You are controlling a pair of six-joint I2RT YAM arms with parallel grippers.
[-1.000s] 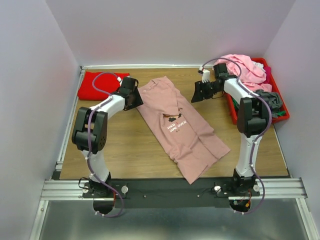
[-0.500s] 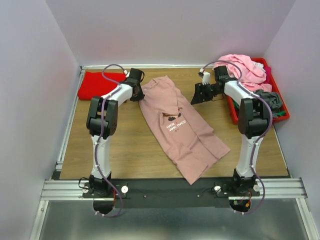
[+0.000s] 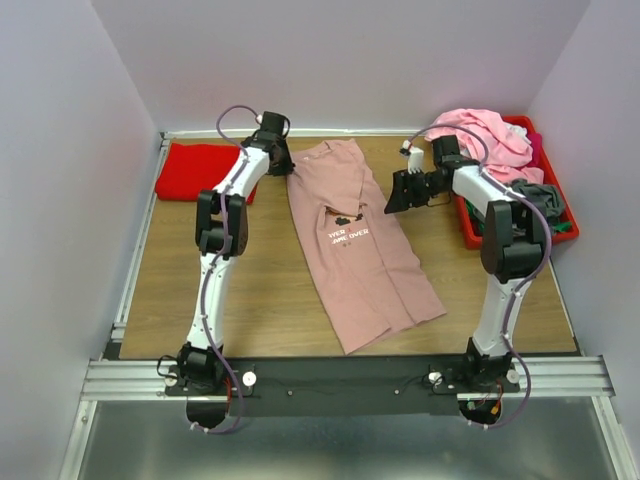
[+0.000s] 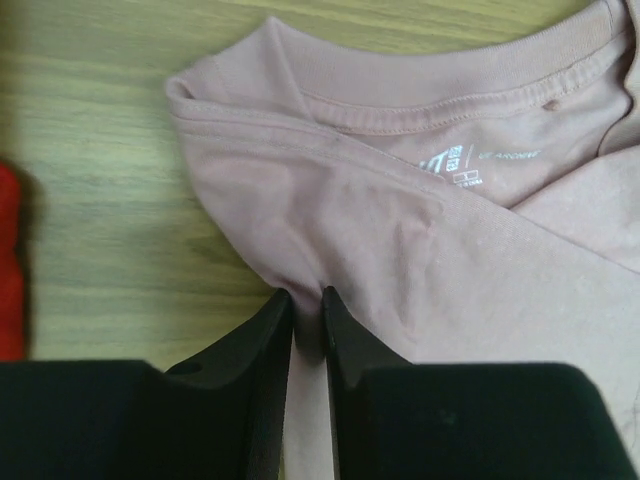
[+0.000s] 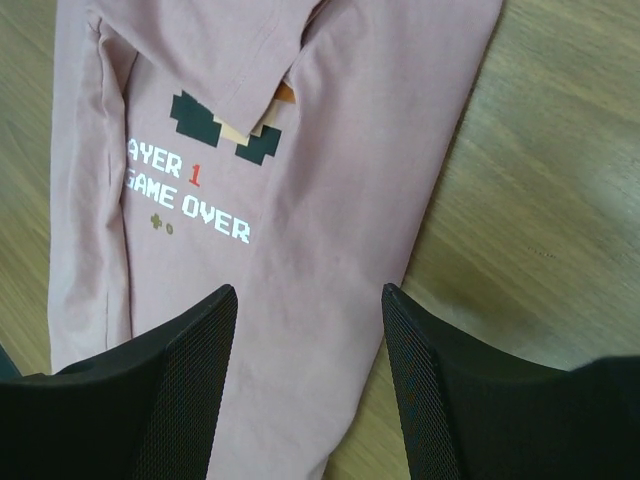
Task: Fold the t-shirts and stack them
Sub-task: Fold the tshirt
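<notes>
A dusty-pink t-shirt (image 3: 358,240) with a dark chest print and white lettering lies folded lengthwise down the middle of the table. My left gripper (image 3: 281,165) is shut on its fabric near the collar (image 4: 306,296) at the far left corner. My right gripper (image 3: 397,198) is open and empty above the shirt's right edge; the shirt's print (image 5: 190,195) shows under it. A folded bright red t-shirt (image 3: 200,170) lies at the far left. Light pink (image 3: 490,135) and grey (image 3: 545,200) shirts are piled in the bin.
A rigid red plastic bin (image 3: 552,238) stands at the far right against the wall. Pale walls close in the table on three sides. Bare wood (image 3: 260,290) lies left of the pink shirt, and more (image 3: 470,270) right of it.
My left gripper has moved toward the far edge, pulling the pink shirt's collar end with it; the shirt has straightened and shifted back. My right gripper has stayed near the shirt's right edge.
</notes>
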